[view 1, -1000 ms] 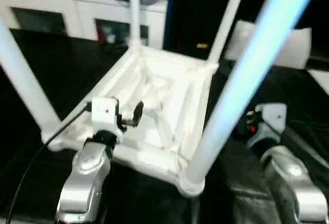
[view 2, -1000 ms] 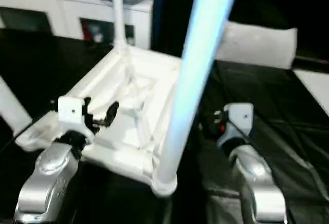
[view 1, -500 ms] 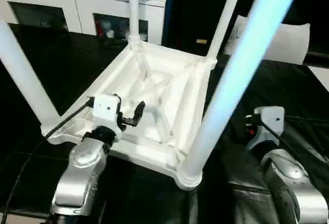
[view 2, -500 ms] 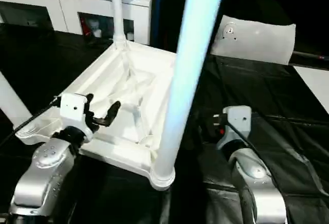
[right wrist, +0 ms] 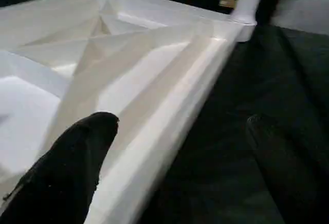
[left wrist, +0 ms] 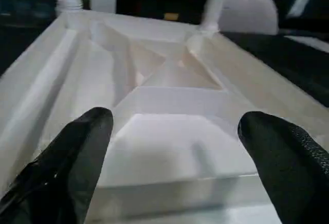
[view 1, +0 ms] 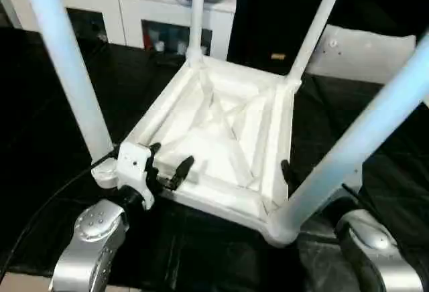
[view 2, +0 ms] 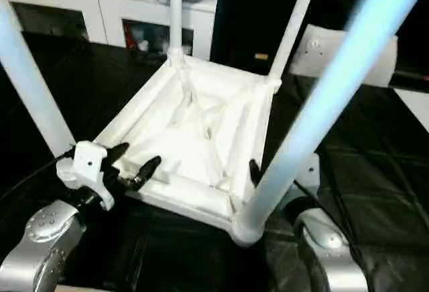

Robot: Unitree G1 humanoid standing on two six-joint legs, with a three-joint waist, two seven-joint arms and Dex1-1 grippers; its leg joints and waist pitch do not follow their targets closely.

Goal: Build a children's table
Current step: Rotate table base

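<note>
The upturned children's table (view 1: pixel 228 138) is lying on the black mat (view 1: pixel 60 138), four legs standing up. Both grippers, left gripper (view 1: pixel 166 166) and right gripper (right wrist: pixel 180 152), are gaping wide at its near edge, holding nothing; an uneven lift risks tipping it.

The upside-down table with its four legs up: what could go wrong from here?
1. The open left gripper is over the tabletop rim near one edge; lifting there alone could tip the table.
2. The near right leg rises close over the right forearm; an arm swing might knock it.
3. Whether the legs are fully seated cannot be told; one may loosen.
</note>
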